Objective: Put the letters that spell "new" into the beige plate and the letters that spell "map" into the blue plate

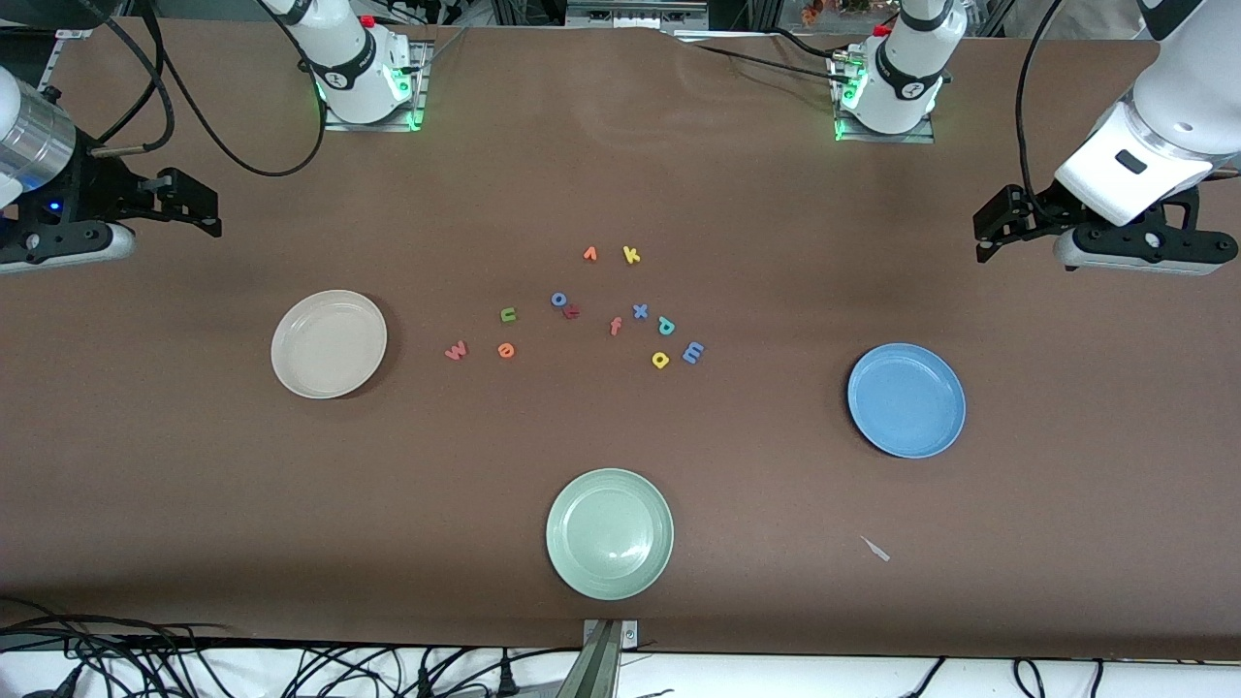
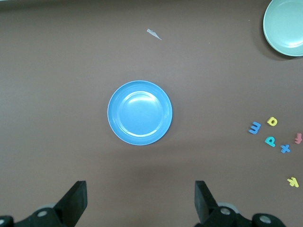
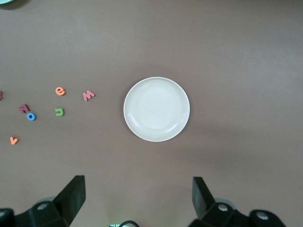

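Note:
Near the table's middle lie the salmon w (image 1: 456, 351), orange e (image 1: 505, 350) and olive n (image 1: 508, 315), on the side of the empty beige plate (image 1: 328, 344). The light blue m (image 1: 692, 353), yellow a (image 1: 660, 360) and teal p (image 1: 666, 326) lie on the side of the empty blue plate (image 1: 906, 399). My left gripper (image 1: 987, 231) hangs open and empty at the left arm's end of the table, and its wrist view looks down on the blue plate (image 2: 139, 112). My right gripper (image 1: 199, 208) hangs open and empty at the right arm's end, looking down on the beige plate (image 3: 156, 109).
Other letters sit among them: blue o (image 1: 559, 299), orange f (image 1: 615, 327), blue x (image 1: 640, 311), orange v (image 1: 589, 254), yellow k (image 1: 631, 255). A pale green plate (image 1: 609, 533) lies nearest the front camera. A small paper scrap (image 1: 875, 549) lies nearer the camera than the blue plate.

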Robot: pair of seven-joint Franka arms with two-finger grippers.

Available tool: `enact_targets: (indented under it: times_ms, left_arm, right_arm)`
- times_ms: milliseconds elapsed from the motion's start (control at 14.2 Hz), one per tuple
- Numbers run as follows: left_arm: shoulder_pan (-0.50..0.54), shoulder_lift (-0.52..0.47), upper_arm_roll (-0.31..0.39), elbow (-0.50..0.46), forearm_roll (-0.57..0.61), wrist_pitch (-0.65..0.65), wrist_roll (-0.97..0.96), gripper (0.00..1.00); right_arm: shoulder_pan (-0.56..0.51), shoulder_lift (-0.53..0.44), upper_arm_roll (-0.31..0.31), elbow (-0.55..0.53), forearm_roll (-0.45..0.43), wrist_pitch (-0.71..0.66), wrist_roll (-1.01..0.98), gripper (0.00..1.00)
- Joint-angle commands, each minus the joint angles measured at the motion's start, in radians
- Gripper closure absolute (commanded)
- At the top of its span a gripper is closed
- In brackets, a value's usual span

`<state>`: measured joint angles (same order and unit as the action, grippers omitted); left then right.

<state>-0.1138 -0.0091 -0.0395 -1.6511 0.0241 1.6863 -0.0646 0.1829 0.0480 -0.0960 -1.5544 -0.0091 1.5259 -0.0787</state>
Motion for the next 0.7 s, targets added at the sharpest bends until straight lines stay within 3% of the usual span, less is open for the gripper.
enact_targets:
  times_ms: [0,634]
  left_arm:
    - [0.0,-0.003,0.001,0.007,-0.023,-0.01,0.0,0.0]
    - [0.0,-0.003,0.001,0.007,-0.023,-0.01,0.0,0.0]
  right_arm:
    - [-0.017,0.0,0.016,0.018,0.007,-0.024,0.005,0.0]
    - [-0.016,0.003,0.019,0.028,0.009,-0.023,0.005,0.0]
